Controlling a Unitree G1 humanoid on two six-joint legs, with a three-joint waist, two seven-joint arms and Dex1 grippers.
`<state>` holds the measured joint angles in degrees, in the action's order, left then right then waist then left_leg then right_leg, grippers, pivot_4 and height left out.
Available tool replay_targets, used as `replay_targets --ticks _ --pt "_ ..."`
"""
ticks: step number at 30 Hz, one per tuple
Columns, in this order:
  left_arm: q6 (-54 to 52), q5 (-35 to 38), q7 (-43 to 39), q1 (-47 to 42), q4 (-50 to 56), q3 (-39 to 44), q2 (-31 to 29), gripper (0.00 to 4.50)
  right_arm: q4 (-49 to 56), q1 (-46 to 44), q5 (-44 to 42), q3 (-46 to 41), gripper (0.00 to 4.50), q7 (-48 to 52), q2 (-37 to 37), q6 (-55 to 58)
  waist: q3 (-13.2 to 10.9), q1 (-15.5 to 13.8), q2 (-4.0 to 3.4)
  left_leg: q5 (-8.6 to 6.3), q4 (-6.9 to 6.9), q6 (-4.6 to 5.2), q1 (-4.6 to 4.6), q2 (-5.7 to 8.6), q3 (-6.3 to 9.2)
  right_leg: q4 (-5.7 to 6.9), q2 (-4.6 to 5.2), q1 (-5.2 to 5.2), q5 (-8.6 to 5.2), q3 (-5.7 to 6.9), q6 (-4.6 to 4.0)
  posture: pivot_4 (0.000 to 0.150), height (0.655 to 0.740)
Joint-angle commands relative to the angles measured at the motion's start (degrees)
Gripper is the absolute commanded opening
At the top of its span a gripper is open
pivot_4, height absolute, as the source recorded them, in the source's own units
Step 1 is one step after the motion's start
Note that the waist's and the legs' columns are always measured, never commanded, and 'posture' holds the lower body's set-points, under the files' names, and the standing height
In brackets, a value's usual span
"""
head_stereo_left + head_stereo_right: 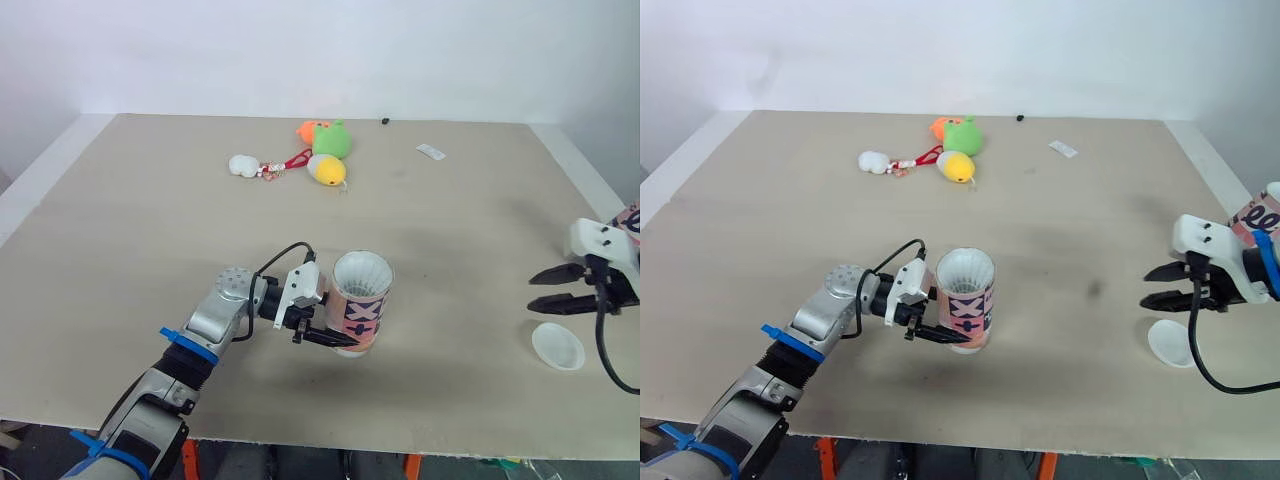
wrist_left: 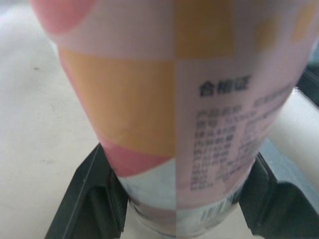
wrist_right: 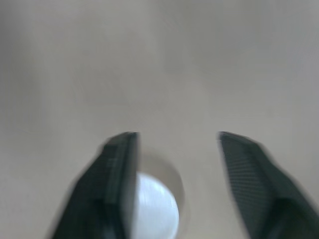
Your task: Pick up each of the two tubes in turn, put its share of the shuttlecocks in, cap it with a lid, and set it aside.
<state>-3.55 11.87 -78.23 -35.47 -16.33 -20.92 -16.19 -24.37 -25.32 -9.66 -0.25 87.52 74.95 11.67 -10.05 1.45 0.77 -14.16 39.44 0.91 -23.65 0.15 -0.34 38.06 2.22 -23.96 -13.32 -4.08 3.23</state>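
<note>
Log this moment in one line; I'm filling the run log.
left gripper: shut on tube | tube: uncapped, shuttlecock inside | right gripper: open, beside lid on table

**Silver arm, blue bands, black fingers**

The left arm is silver-grey metal with a dimpled round joint and bright blue bands. A black cable loops to its white wrist block. The left gripper and right gripper each have two black fingers. A white housing sits behind the right one.
</note>
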Motion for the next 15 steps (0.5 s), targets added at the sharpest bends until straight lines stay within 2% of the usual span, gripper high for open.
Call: replay_targets --ticks 1,6,15 --pt "1.47 -1.17 -0.03 -0.68 -0.99 -0.38 -0.36 2.47 -4.89 -1.60 1.63 -0.49 2.98 1.25 1.74 -2.66 0.00 0.01 0.00 0.00 -0.01 0.00 0.09 0.00 -0.03 0.00 0.00 0.07 0.00 -0.03 0.01 0.150 0.7323" --pt "3.14 -1.54 0.56 -0.50 -2.20 -0.08 -0.61 2.47 -11.66 -3.01 4.87 1.50 2.98 1.29 0.35 -4.91 0.00 0.08 0.00 0.00 -0.02 0.00 0.47 0.00 -0.12 -0.02 0.01 0.42 -0.07 -0.12 0.13 0.150 0.7323" --pt "2.05 0.12 1.34 -0.52 -1.36 0.90 -0.44 2.47 -23.10 -7.47 10.91 5.73 2.98 -0.51 -3.91 -7.12 0.01 0.10 -0.01 0.00 -0.01 0.00 0.58 0.03 -0.17 -0.02 0.01 0.51 0.00 -0.22 0.16 0.150 0.7323"
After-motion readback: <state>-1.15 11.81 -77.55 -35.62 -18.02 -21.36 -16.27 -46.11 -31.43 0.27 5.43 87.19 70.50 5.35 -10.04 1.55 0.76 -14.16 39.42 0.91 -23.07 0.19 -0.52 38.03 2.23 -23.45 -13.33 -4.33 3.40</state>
